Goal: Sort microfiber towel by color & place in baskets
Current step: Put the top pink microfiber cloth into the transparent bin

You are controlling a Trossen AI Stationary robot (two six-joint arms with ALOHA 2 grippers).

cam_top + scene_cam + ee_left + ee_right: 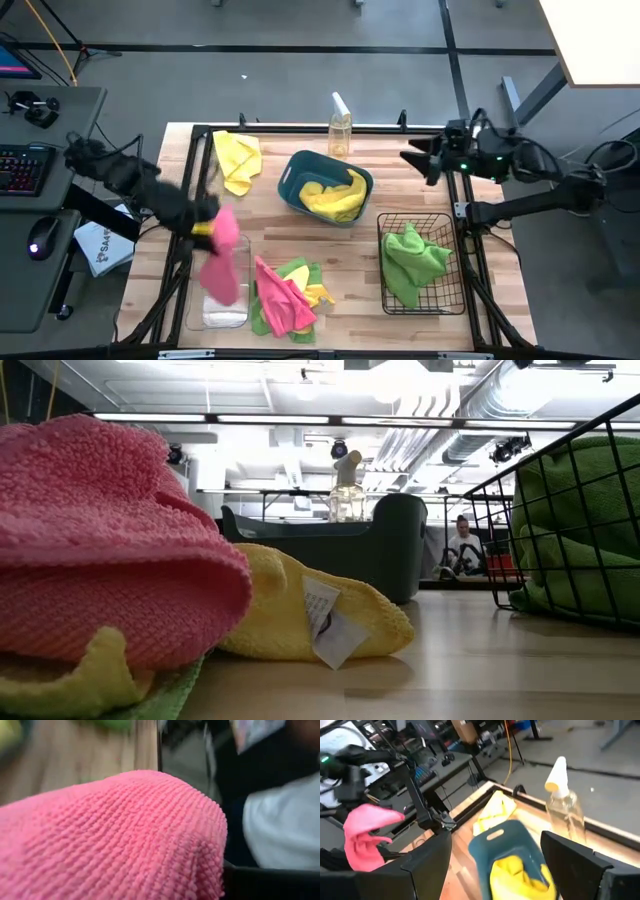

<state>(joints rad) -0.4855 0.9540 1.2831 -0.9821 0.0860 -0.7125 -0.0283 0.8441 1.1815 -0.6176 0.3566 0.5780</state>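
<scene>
Pink towel [222,258] — nubby, draped, clamped in left gripper [205,228], right gripper [413,157] open — idle

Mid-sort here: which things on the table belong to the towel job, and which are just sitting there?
Job:
left gripper holding pink towel over clear tub
teal tub, yellow towels inside
wire basket, green towels inside
loose yellow towel
mixed pile

Idle:
spray bottle
right gripper, raised, open

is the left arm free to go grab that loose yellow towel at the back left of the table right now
Probably not yet. The left gripper is shut on a pink towel hanging over the clear tub, so it would have to drop that first. The yellow towel itself lies uncovered, nothing on it.
</scene>
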